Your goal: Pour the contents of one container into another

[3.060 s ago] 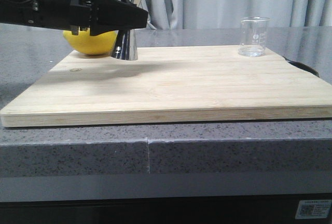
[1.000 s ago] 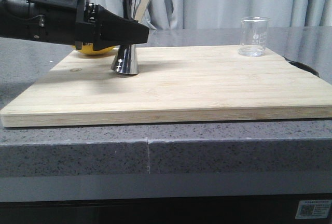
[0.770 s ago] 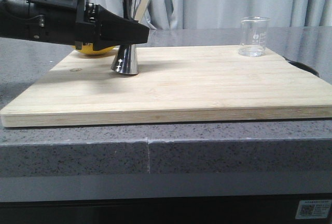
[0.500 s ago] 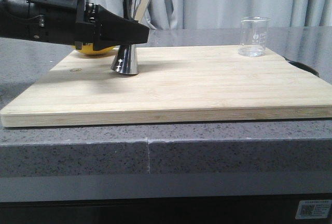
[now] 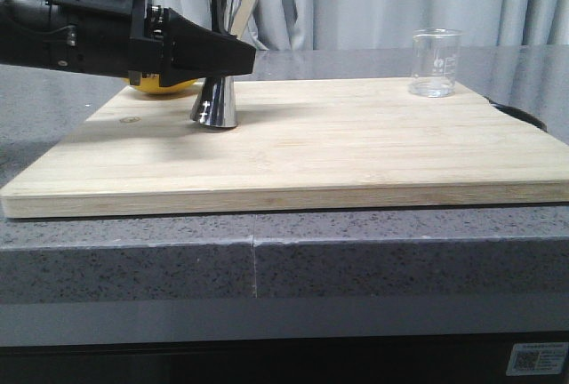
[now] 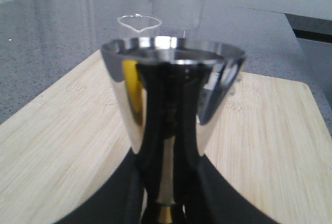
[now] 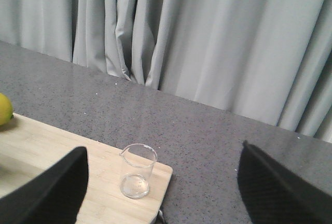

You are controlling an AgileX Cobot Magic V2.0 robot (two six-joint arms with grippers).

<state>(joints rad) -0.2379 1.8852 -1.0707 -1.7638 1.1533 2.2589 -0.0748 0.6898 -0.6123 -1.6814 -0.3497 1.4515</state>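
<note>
Inspecting the front view: left gripper [image 5: 233,53] clamped at the waist of the steel jigger [image 5: 224,46], which stands slightly tilted with its base on or just above the bamboo cutting board [image 5: 293,144] — contact not determinable. Lemon [image 5: 164,87] mostly hidden behind the gripper body. Glass beaker [image 5: 435,62] upright at the far right corner of the board, well apart from the jigger, close to the board edge. Right gripper absent from this view.

Turning to the left wrist view: jigger [image 6: 171,110] filling the centre, fingers reflected dark in its wall, beaker lip [image 6: 139,22] visible beyond. Polished waist judged slippery; risk of rotation or tipping if grip pressure drops.

Checking the right wrist view: right gripper [image 7: 161,182] spread wide, fingers [image 7: 52,185] empty, held level, higher than the beaker [image 7: 137,170] and well back from it. Beaker near the corner of the board [image 7: 67,182]; risk of a misaligned descent knocking it off the edge. Thin glass judged vulnerable to an over-hard squeeze. Contents too faint to confirm.
</note>
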